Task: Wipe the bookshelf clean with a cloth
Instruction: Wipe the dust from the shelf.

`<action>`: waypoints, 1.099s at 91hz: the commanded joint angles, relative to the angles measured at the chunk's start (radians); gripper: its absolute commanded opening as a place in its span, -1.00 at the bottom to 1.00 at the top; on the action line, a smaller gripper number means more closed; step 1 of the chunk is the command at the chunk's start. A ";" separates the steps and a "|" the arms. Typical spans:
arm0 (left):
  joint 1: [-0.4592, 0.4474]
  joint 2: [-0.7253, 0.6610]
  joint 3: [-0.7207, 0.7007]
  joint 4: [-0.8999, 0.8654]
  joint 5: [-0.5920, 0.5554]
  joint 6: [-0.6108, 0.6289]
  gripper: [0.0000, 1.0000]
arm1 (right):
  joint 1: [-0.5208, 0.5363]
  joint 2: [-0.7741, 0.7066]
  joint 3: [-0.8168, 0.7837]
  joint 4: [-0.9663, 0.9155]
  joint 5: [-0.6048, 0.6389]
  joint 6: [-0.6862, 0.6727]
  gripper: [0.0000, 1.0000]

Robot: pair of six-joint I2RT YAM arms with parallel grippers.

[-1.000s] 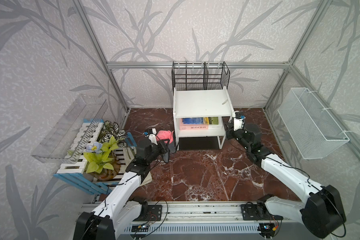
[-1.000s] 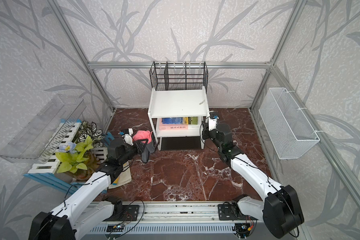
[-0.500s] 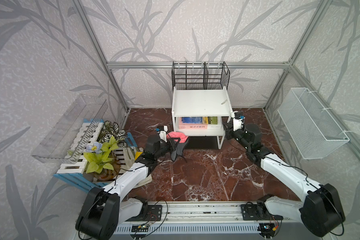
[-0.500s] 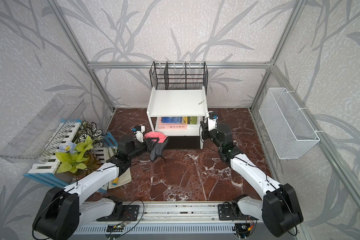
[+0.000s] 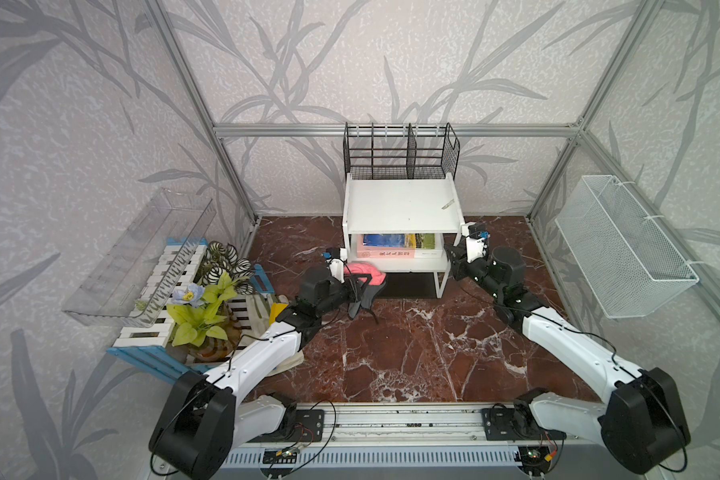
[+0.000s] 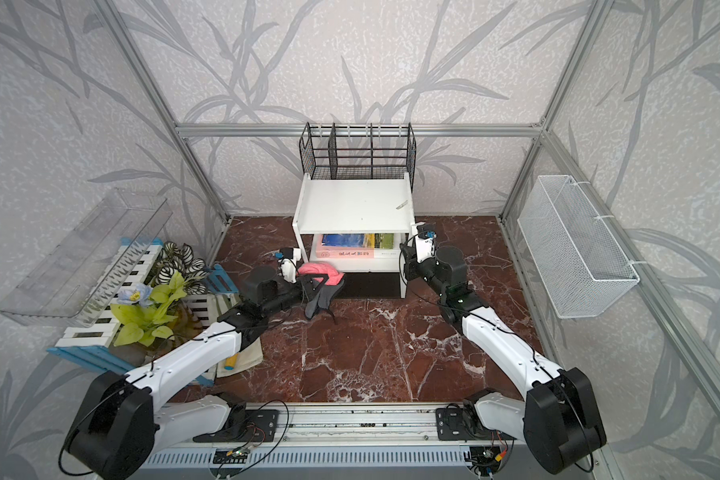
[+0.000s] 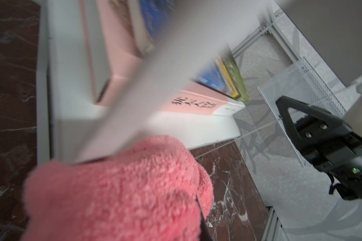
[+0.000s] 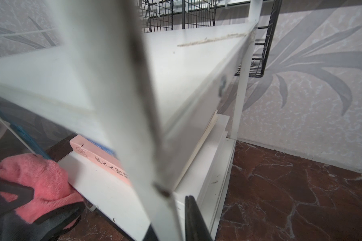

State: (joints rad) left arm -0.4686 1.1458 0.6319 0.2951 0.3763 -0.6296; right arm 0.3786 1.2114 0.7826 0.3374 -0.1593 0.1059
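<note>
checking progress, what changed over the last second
The left claw, shut on the pink terry towel, carried it from beside the blue-white plant crate to the lower board's front left corner on the white tube-frame bookshelf. The right claw stayed clamped on its front right post; the stacked books did not move.

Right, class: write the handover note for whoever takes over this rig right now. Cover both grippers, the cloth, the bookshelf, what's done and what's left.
Left gripper: shut on the pink cloth, held against the left front corner of the bookshelf, at its lower board.
Right gripper: clamped on the right front post, apparently steadying the shelf.
Done: cloth is in hand and at the shelf.
Left: wipe the lower board in front of the books, then let go of the shelf and the cloth.
</note>
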 commanded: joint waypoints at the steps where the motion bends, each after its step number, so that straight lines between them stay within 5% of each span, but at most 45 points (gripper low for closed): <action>1: -0.089 -0.093 0.068 -0.054 -0.252 0.111 -1.00 | 0.004 0.001 0.001 -0.130 -0.056 0.146 -1.00; 14: -0.121 -0.102 0.095 -0.090 -0.528 0.234 -1.00 | 0.005 0.001 0.004 -0.134 -0.048 0.150 -1.00; 33: -0.156 0.031 0.196 -0.154 -0.685 0.340 -1.00 | 0.004 0.001 0.017 -0.168 -0.034 0.142 -1.00; 60: -0.199 0.248 0.202 -0.027 -0.580 0.261 -1.00 | 0.008 0.017 0.026 -0.176 -0.052 0.147 -1.00; 100: -0.451 0.624 0.570 0.005 -0.379 0.218 -1.00 | 0.021 -0.013 0.012 -0.186 -0.031 0.144 -1.00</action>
State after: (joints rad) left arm -0.8715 1.7222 1.1381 0.3294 -0.0689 -0.4042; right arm 0.3847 1.2106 0.7994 0.3023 -0.1535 0.1013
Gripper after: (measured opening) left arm 0.075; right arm 0.150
